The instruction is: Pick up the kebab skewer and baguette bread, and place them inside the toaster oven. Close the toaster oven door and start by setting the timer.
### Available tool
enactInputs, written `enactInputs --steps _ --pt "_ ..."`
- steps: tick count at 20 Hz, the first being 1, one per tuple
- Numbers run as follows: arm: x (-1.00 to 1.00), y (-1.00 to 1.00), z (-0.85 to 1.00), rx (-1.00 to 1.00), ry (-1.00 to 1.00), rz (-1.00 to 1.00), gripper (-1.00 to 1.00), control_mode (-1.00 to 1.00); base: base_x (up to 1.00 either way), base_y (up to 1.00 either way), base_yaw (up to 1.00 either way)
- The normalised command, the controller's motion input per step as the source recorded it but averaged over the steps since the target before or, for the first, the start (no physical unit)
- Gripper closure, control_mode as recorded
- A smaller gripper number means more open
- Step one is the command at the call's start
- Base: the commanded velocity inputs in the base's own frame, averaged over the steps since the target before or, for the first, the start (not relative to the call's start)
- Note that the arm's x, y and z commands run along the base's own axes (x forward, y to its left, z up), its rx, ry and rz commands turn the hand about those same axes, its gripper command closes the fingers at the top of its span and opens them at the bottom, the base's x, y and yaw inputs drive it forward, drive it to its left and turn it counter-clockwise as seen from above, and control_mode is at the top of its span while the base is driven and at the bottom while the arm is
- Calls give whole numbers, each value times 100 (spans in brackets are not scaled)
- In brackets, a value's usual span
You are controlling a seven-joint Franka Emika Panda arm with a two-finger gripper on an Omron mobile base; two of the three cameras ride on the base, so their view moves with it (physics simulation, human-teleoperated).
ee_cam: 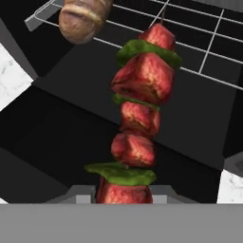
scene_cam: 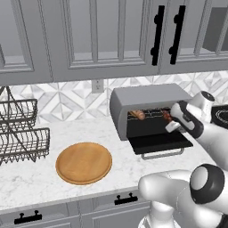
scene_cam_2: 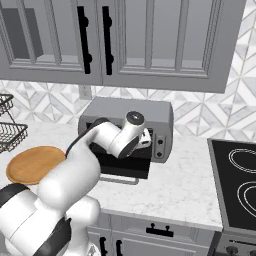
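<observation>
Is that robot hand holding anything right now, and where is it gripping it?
Yes: the gripper holds the kebab skewer by its near end, around the last meat chunk, pointing it into the open toaster oven.

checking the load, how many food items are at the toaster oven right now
2. The baguette bread lies on the rack inside the toaster oven, and the kebab skewer is held by the gripper over the open toaster oven door.

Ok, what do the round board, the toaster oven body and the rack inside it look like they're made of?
The round board looks like wood: warm tan, matte, with a faint raised rim. The toaster oven body looks like brushed grey metal, with smooth and rounded top edges, though painted plastic can't be ruled out. The rack reads as thin bright metal wire, crossing in a grid.
</observation>
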Motion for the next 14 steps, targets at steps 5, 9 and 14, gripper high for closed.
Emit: enactInputs --steps 5,9,14 --pt "34 9 0 0 0 0 100 -100 0 0 0" --pt "29 2 0 0 0 0 100 -100 0 0 0" --pt "25 1 -11 0 -1 0 100 -100 0 0 0"
